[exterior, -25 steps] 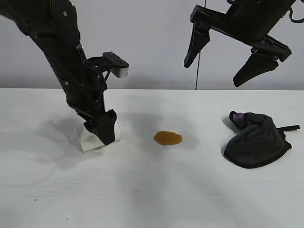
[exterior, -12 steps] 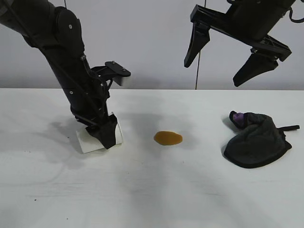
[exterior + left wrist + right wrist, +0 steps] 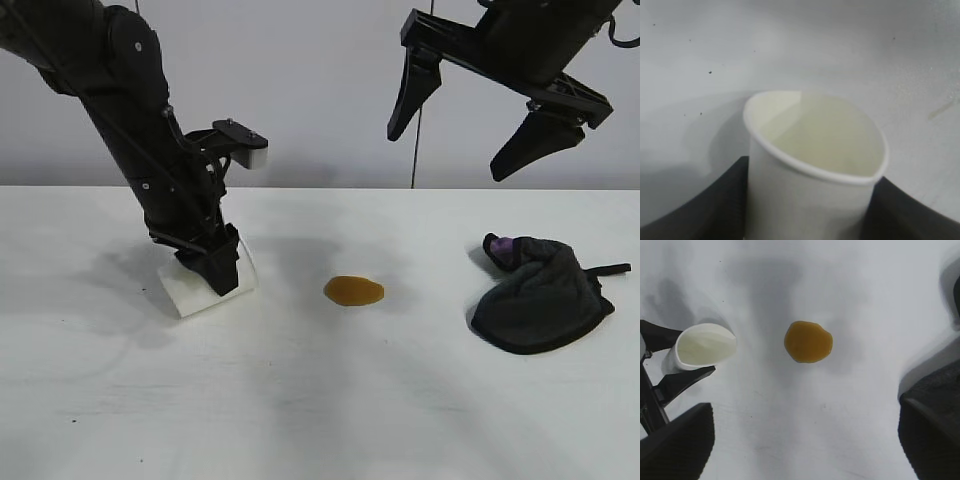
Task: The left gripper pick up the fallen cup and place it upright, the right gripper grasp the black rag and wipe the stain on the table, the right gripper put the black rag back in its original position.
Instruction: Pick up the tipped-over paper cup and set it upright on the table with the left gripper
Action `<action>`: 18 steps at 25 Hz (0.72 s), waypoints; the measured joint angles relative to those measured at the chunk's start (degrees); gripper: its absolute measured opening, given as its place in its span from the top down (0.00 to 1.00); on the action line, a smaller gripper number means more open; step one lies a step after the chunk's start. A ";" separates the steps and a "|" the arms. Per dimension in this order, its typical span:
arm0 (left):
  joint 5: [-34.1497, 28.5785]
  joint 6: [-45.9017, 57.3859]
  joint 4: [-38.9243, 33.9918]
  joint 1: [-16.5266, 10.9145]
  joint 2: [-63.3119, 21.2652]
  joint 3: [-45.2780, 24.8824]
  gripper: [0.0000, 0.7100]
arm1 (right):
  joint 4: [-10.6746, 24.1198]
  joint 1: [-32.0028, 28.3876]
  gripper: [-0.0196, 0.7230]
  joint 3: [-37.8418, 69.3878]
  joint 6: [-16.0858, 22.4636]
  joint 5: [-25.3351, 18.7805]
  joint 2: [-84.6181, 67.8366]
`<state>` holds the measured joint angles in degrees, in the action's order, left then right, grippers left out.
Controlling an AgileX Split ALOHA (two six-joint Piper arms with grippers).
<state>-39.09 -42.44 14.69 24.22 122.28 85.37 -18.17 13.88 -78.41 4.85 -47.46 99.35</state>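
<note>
The white paper cup [image 3: 205, 282] lies on its side on the tabletop [image 3: 320, 400], your left hand [image 3: 212, 268] gripping its walls. Next, you must lift and tip it upright. Your right hand [image 3: 478, 128] hangs wide open above the black rag [image 3: 540, 293].

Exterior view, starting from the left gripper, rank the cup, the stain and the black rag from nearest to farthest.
1. The cup: between the fingers of the left gripper, at the left.
2. The stain: mid-table, right of the cup.
3. The black rag: far right, below the raised right gripper.
</note>
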 joint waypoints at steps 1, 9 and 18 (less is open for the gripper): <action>0.95 -0.68 1.89 -0.37 -0.80 0.00 0.45 | 0.00 0.00 0.04 0.00 0.00 0.00 0.00; 6.23 -26.17 33.31 -6.40 -6.07 -5.61 0.45 | -0.04 0.00 0.04 0.00 0.00 0.08 0.00; -4.78 -82.31 79.77 -13.66 -10.41 -19.81 0.45 | -0.29 0.00 0.04 0.00 0.00 2.03 0.00</action>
<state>-43.87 -124.74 94.46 10.56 111.87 65.56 -18.46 13.88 -78.41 4.85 -45.44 99.35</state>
